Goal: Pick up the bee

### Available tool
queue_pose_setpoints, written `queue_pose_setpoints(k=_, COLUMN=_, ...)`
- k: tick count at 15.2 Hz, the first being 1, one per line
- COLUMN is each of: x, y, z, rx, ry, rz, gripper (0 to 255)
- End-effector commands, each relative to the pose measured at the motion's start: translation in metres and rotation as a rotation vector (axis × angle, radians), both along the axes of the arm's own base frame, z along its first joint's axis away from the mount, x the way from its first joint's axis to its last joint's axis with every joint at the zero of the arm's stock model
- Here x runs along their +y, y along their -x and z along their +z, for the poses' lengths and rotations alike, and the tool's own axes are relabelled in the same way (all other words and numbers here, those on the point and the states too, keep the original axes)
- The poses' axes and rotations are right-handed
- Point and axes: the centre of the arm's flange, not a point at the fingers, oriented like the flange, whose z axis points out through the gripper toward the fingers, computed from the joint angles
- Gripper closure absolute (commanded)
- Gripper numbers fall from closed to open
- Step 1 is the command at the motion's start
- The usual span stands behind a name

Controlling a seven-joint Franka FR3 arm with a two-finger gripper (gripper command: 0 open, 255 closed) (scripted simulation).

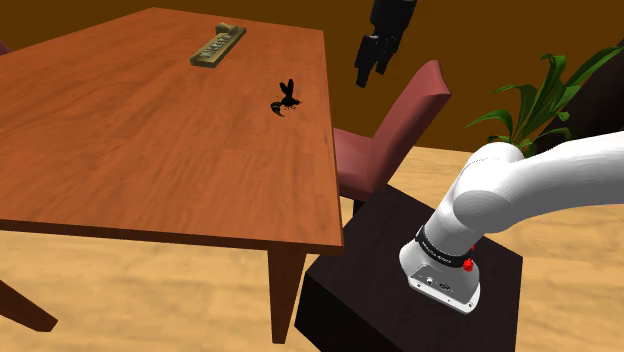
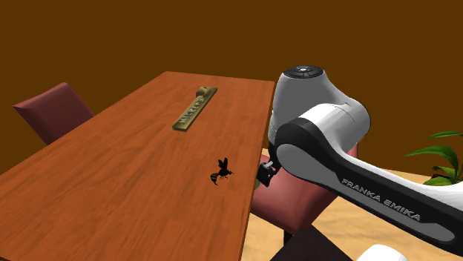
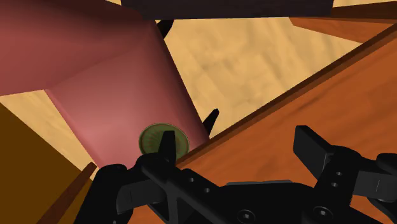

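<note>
1. The bee [image 1: 287, 98], a small black figure, sat on the brown wooden surface [image 1: 130, 140]. It was close to the edge that faced the red chair [image 1: 395, 135].
2. A long, flat olive-brown plaque [image 1: 218, 46] lay farther along the surface. It was well apart from the bee, toward the shoulder view's upper left of it.
3. The jaws hung in the air off the surface, beyond that same edge and above the red chair's backrest. They pointed down, well apart from the bee, and touched nothing.
4. In the wrist view the two black fingers [image 3: 167, 149] stood apart with nothing between them. Beyond them lay the chair's upholstery, the slanting edge of the surface and the tan floor [image 3: 254, 57].
5. A small round olive-green disc [image 3: 156, 137] showed just past one finger, against the chair. I could not tell what it was.
6. In the second exterior view the white arm [image 2: 319, 133], lettered FRANKA EMIKA, crossed the right side. The bee sat just beside the surface's right-hand edge, with the plaque beyond it.
7. Another chair [image 2: 52, 111] of the same red stood at the opposite side of the surface, at that view's left.
8. The dark box stand [image 1: 400, 300] rested on the floor by the surface's corner, and a green-leaved plant [image 1: 540, 95] rose behind the arm.
</note>
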Motion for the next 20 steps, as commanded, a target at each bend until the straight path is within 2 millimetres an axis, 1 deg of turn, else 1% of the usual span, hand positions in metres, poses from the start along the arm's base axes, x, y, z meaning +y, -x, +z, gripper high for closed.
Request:
queue_pose_setpoints(k=1, x=0.0, y=0.0, z=0.0, rx=0.0, ry=0.0, rz=0.0, gripper=0)
queue_pose_setpoints(k=5, x=-0.003, y=-0.044, z=-0.022, rx=-0.013, ry=-0.046, rz=0.119, gripper=0)
queue_pose_setpoints(k=8, x=-0.001, y=-0.078, z=-0.038, rx=-0.022, ry=-0.08, rz=0.208, gripper=0)
queue_pose_setpoints(k=12, x=0.006, y=-0.123, z=-0.059, rx=-0.034, ry=-0.126, rz=0.327, gripper=0)
queue_pose_setpoints(k=16, x=0.02, y=-0.164, z=-0.078, rx=-0.046, ry=-0.169, rz=0.441, gripper=0)
queue_pose_setpoints(k=20, x=0.02, y=-0.164, z=-0.099, rx=-0.046, ry=-0.169, rz=0.441, gripper=0)
